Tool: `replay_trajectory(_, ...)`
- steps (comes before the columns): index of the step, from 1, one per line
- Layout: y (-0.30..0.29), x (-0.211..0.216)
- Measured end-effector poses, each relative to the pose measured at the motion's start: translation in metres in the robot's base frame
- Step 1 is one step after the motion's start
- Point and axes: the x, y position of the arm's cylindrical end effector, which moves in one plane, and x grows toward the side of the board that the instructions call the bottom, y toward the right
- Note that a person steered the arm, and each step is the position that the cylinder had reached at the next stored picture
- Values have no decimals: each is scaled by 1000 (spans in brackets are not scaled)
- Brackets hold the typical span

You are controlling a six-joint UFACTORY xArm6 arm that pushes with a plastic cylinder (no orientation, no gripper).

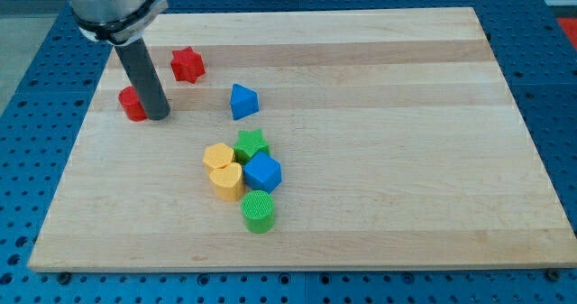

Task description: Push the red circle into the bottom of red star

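The red circle [132, 104] lies near the view's left edge of the wooden board, partly hidden behind the rod. The red star [187, 65] lies up and to the right of it, apart from it. My tip [158, 116] rests on the board right against the red circle's right side, below and left of the red star.
A blue triangle [242, 101] lies right of the tip. A cluster sits mid-board: green star [251, 144], yellow hexagon [218, 155], yellow heart [227, 181], blue cube [263, 172], green circle [259, 212]. The wooden board [406, 115] lies on a blue pegboard table.
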Motion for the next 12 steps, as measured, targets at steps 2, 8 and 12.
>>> replay_trajectory(2,-26,67)
replay_trajectory(8,17,9)
replay_trajectory(12,-21,-36)
